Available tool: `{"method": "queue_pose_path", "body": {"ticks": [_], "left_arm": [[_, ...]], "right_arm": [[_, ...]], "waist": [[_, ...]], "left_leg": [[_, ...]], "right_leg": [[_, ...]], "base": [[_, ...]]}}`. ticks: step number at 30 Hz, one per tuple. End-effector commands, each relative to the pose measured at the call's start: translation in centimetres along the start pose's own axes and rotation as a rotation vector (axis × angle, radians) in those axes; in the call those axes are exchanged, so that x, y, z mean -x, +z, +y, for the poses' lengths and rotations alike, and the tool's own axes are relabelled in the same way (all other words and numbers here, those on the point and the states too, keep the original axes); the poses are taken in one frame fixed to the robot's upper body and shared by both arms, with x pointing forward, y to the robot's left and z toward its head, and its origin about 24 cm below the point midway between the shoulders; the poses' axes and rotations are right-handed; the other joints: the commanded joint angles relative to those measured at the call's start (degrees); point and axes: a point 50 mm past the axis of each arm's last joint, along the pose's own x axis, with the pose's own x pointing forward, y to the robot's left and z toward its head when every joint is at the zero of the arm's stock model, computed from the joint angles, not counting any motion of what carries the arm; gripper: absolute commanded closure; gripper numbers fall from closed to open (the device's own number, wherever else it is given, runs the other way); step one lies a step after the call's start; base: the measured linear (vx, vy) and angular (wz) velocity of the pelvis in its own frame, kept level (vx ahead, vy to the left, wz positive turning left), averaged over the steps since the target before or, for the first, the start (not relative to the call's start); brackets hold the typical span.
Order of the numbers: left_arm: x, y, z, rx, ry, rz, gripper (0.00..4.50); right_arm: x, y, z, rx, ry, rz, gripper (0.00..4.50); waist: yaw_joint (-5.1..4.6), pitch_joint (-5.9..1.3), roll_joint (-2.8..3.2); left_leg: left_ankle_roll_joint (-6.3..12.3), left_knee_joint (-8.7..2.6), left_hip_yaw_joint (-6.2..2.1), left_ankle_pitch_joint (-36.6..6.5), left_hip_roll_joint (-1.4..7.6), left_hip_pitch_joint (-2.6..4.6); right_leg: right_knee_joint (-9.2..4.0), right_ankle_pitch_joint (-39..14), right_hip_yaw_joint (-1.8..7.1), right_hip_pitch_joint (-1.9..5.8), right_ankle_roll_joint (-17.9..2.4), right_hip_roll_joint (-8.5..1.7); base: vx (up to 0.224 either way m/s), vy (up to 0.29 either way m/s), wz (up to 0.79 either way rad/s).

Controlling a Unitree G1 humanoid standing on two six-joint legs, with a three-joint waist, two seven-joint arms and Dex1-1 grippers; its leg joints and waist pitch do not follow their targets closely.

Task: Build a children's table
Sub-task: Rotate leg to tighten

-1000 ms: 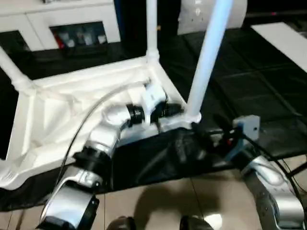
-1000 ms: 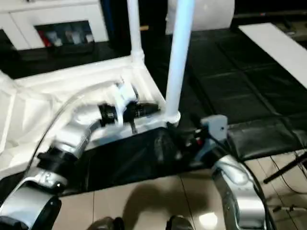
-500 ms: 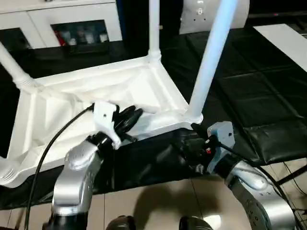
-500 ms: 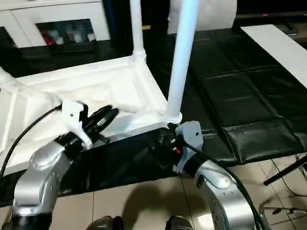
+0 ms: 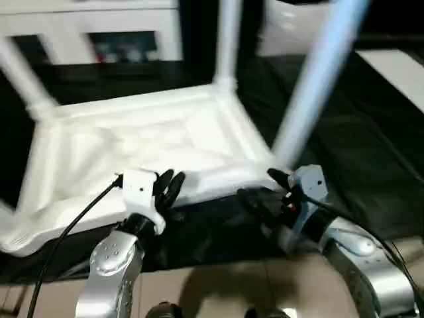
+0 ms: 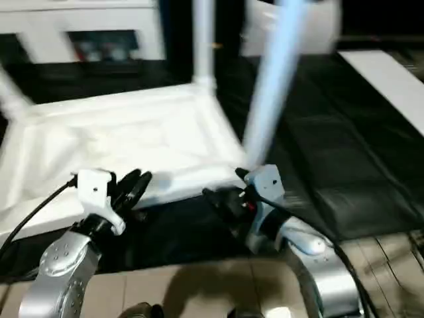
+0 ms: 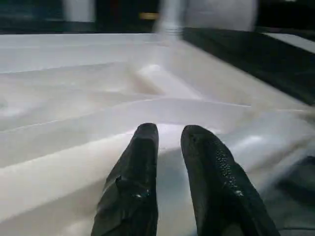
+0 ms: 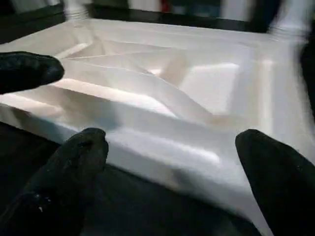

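The children's table lies upside down on black mats, its ribbed underside facing up. Four white legs stand screwed into corner sockets: the near right one, the far right one, the far left one and the near left one. My left gripper hovers at the table's front rim, its fingers a narrow gap apart with nothing between them. My right gripper stands wide open just in front of the near right corner, its fingers apart from the rim. It holds nothing.
Black floor mats lie under the table and to its right. Tiled floor runs along the near side. A white cabinet stands at the back, and a white board lies far right.
My left arm has drawn back from inside the table's underside to its front rim. The right gripper has shifted a little left toward the near right corner. The camera has also moved.
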Motion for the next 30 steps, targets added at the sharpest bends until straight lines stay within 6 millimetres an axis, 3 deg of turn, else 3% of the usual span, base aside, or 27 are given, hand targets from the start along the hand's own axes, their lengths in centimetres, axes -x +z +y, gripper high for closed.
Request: {"method": "queue_pose_path", "body": {"ticks": [1,2,3,4,5,6,7,8,9,10,11,12,13,14,15,16,17,18,19,20,21,22,24,26,30], "left_arm": [[0.3,0.5,0.1,-0.033,0.019,-0.013,3.49],[0.6,0.3,0.1,-0.027,0.027,-0.011,3.49],[0.7,0.3,0.1,-0.024,0.028,-0.010,3.49],[1.1,0.0,0.0,0.001,0.021,0.002,3.31],[1.5,-0.1,-0.2,0.022,0.007,0.004,3.14],[1.9,-0.1,-0.2,0.028,-0.005,-0.007,3.10],[2.0,0.0,-0.3,0.033,-0.014,-0.019,3.10],[2.1,0.0,-0.3,0.034,-0.019,-0.026,3.03],[2.3,0.1,-0.5,0.046,-0.053,-0.040,2.92],[2.3,0.1,-0.5,0.046,-0.053,-0.040,2.81],[2.4,0.0,-0.5,0.027,-0.079,-0.034,2.67],[2.4,-0.2,-0.4,0.014,-0.098,-0.019,2.62],[2.4,-0.3,-0.4,0.007,-0.110,-0.009,2.62],[2.5,-0.4,-0.4,-0.006,-0.146,0.005,2.38],[2.5,-0.5,-0.3,-0.014,-0.170,0.014,2.38],[2.5,-0.5,-0.3,-0.023,-0.187,0.020,2.23],[2.6,-0.5,-0.3,-0.029,-0.204,0.025,2.22],[2.7,-0.4,-0.4,-0.053,-0.292,0.048,2.18],[2.7,-0.3,-0.4,-0.064,-0.326,0.058,2.06],[2.8,-0.3,-0.3,-0.089,-0.376,0.079,1.91],[2.9,-0.3,-0.3,-0.105,-0.405,0.093,1.81],[3.1,-0.3,-0.2,-0.130,-0.445,0.122,1.76],[3.7,-0.4,0.2,-0.203,-0.539,0.202,1.71],[4.3,-0.7,0.6,-0.266,-0.614,0.294,1.71],[4.9,-1.1,1.0,-0.341,-0.686,0.409,1.71]], "right_arm": [[0.0,0.3,-0.4,0.013,0.001,-0.023,0.00],[0.1,0.4,-0.6,0.002,-0.010,-0.044,0.00],[0.1,0.4,-0.7,0.002,-0.010,-0.047,0.00],[0.3,0.2,-0.7,-0.031,0.013,-0.038,0.00],[0.5,0.1,-0.7,-0.038,0.024,-0.020,0.00],[0.7,-0.1,-0.5,-0.015,0.028,-0.001,0.00],[0.8,-0.2,-0.4,-0.006,0.020,0.009,0.00],[0.9,-0.3,-0.3,-0.004,0.016,0.015,0.00],[0.9,0.0,-0.2,-0.031,-0.003,-0.030,0.00],[0.9,0.0,-0.2,-0.031,-0.003,-0.030,0.00],[1.0,0.0,0.0,-0.057,-0.012,-0.036,0.00],[1.1,-0.1,0.1,-0.062,-0.005,-0.024,0.00],[1.1,-0.2,0.3,-0.065,0.000,-0.017,0.00],[1.2,-0.2,0.4,-0.039,0.008,-0.005,0.00],[1.2,-0.2,0.5,-0.020,0.013,0.003,0.00],[1.2,-0.3,0.6,-0.018,0.015,0.009,0.00],[1.2,-0.3,0.7,-0.014,0.016,0.015,0.00],[1.2,-0.5,1.0,0.006,0.032,0.030,0.00],[1.2,-0.6,1.2,0.007,0.045,0.031,0.00],[1.2,-0.6,1.2,0.004,0.039,0.035,0.00],[1.2,-0.6,1.2,-0.001,0.033,0.037,0.00],[1.2,-0.6,1.1,-0.001,0.026,0.033,0.00],[1.1,-0.5,0.6,0.041,-0.036,0.045,0.00],[1.0,-0.7,0.2,0.052,-0.084,0.080,0.00],[1.2,-0.8,0.1,-0.005,-0.122,0.090,0.00]], "waist": [[0.16,-2.61,0.13],[-0.86,-3.45,1.27],[-3.13,-4.06,1.77],[-2.52,-3.81,1.09],[-2.23,-3.93,0.41],[-2.00,-3.99,0.11],[-1.31,-4.92,-0.98],[-0.17,-5.47,-3.76],[0.09,-5.48,-5.14],[0.69,-5.16,-4.95],[0.90,-6.07,-4.56],[0.99,-5.59,-3.43],[0.99,-5.59,-3.43],[0.94,-5.10,-1.48],[0.78,-4.80,-1.20],[0.45,-4.41,-1.19],[0.56,-4.12,-1.13],[0.38,-3.52,-1.41],[0.43,-3.38,-1.32],[0.21,-3.05,-1.52],[0.20,-3.16,-1.50],[-0.02,-3.27,-1.56],[-0.20,-3.53,-1.64],[-0.39,-3.66,-1.14],[-0.65,-3.76,-0.99]], "left_leg": [[5.36,-5.89,-1.25,-25.60,0.41,-0.36],[9.50,-7.29,-5.30,-25.92,2.39,5.85],[10.77,-7.25,-6.87,-25.28,5.30,10.15],[16.49,-6.52,-8.98,-17.47,7.09,11.21],[23.54,-5.19,-8.92,-3.55,7.59,10.79],[26.33,-4.53,-8.23,5.01,7.88,10.13],[27.80,-3.00,-6.46,24.84,7.50,8.41],[20.08,0.70,-2.63,27.76,1.38,5.12],[16.93,0.06,-1.47,18.99,-0.80,2.65],[14.45,1.12,-1.25,12.30,-1.91,1.51],[7.63,-0.31,-1.69,7.55,-1.16,0.09],[4.79,-1.29,-1.53,4.80,-0.65,0.83],[4.79,-1.29,-1.53,4.80,-0.65,0.83],[4.65,-2.91,-2.02,-0.75,1.81,1.93],[4.84,-3.31,-2.11,-3.48,2.40,2.21],[5.29,-3.95,-2.37,-9.50,3.25,2.20],[5.29,-4.21,-2.21,-13.06,3.33,2.45],[3.24,-4.46,-1.57,-21.25,3.11,2.93],[2.32,-4.50,-1.55,-23.31,3.02,3.11],[0.55,-4.60,-1.32,-27.20,2.86,3.46],[0.00,-4.59,-1.27,-28.00,2.72,3.68],[-0.61,-4.75,-1.38,-28.11,2.66,3.32],[-0.83,-5.03,-1.46,-27.01,2.72,2.75],[-1.08,-5.26,-1.39,-25.89,2.71,2.50],[-0.39,-5.22,-1.07,-23.65,2.83,2.59]], "right_leg": [[-5.54,-32.90,1.88,3.87,-6.58,-0.44],[-1.64,-22.77,2.35,0.46,-8.39,3.23],[1.84,-16.12,4.35,-3.05,-8.89,4.18],[6.61,-9.57,6.64,-5.90,-5.71,4.20],[9.33,-4.60,8.15,-8.99,-2.13,3.24],[9.63,-1.59,9.42,-9.99,-0.89,2.44],[8.01,7.30,12.29,-10.85,1.59,0.45],[1.85,22.76,15.79,-8.82,0.59,-2.65],[1.10,24.28,17.03,-6.10,3.14,-2.86],[1.16,25.71,18.45,-5.13,0.93,-4.86],[3.02,38.80,16.45,-2.28,-4.32,-3.84],[2.55,34.19,15.35,-3.04,-7.57,-1.63],[2.55,34.19,15.35,-3.04,-7.57,-1.63],[1.70,15.97,13.91,-3.89,-13.75,-0.62],[1.42,10.13,13.67,-4.23,-15.22,-0.43],[0.78,0.33,13.63,-4.13,-17.03,-0.62],[0.18,-4.46,13.67,-4.40,-17.19,-0.72],[-0.97,-17.74,14.11,-5.14,-15.80,-1.02],[-1.24,-21.69,14.10,-5.47,-14.80,-1.12],[-1.94,-29.28,14.10,-6.17,-12.22,-1.16],[-2.12,-31.71,14.08,-6.41,-11.04,-1.13],[-2.18,-33.94,14.06,-6.36,-9.32,-1.24],[-2.07,-33.23,14.08,-6.29,-8.22,-1.20],[-1.69,-29.75,14.11,-6.38,-8.60,-1.00],[-1.36,-24.10,14.39,-6.46,-10.99,-0.96]], "base": [[0.125,0.048,0.68],[0.221,0.037,0.51],[0.221,0.037,0.51],[0.248,0.022,0.21],[0.187,0.011,0.12],[0.187,0.011,0.12],[0.161,-0.026,0.12],[0.035,-0.057,0.18],[0.035,-0.057,0.18],[-0.005,-0.075,0.10],[0.046,-0.070,-0.04],[0.046,-0.070,-0.04],[-0.002,-0.050,0.00],[0.000,0.000,0.00],[0.000,0.000,0.00],[-0.067,-0.002,0.02],[-0.075,0.009,0.05],[-0.075,0.009,0.05],[-0.064,0.002,0.07],[-0.060,-0.005,0.04],[-0.060,-0.005,0.04],[-0.055,0.000,0.00],[0.000,0.000,0.00],[0.000,0.000,0.00],[0.000,0.000,0.00]]}}
